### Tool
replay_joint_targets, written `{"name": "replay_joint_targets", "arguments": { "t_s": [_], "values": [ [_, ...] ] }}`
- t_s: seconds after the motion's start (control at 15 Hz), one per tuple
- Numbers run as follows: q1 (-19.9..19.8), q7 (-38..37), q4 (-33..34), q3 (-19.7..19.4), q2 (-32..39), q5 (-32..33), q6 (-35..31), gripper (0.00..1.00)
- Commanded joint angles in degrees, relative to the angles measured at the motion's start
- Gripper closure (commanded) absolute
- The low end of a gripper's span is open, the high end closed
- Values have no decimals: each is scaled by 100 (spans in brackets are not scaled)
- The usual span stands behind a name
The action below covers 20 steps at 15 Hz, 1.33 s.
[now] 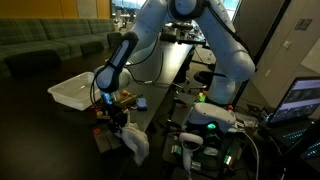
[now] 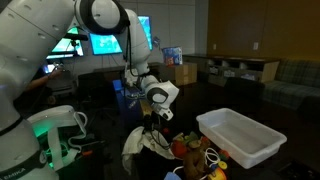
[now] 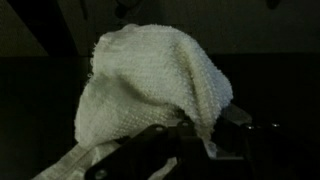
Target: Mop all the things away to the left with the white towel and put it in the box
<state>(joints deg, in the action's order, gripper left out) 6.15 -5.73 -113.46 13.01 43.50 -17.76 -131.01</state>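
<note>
The white towel fills the wrist view, a bunched, nubbly lump right in front of the lens. Just behind it the gripper has its fingers pressed together on a fold of the cloth, pinching it. In both exterior views the rest of the towel hangs loose below the fingers.

A little farther out lie the small things, red, orange and brown, bunched in a heap just beside the hanging cloth. Beyond them stands the box, shallow and white, close against the heap.

With the heap gathered by the box, the step in hand looks like carrying the towel over. To do it well, keep the pinch firm and lift enough that the dangling tail clears both the heap and the near wall. Let go only once the cloth hangs over the middle of the box, not its rim.
</note>
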Motion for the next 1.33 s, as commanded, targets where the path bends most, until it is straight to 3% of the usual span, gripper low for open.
{"name": "replay_joint_targets", "arguments": {
  "t_s": [0.0,0.27,0.6,0.87,1.27],
  "values": [
    [-88,512,-48,332,-237,-321,-263,94],
    [-544,1424,-269,596,-842,-650,-129,94],
    [-1446,2951,-694,442,-1894,-1163,733,94],
    [-1921,3564,-1056,-195,-2753,-1274,1417,94],
    [-2249,3488,-1246,-1508,-3754,-1146,1867,94]
  ]
}}
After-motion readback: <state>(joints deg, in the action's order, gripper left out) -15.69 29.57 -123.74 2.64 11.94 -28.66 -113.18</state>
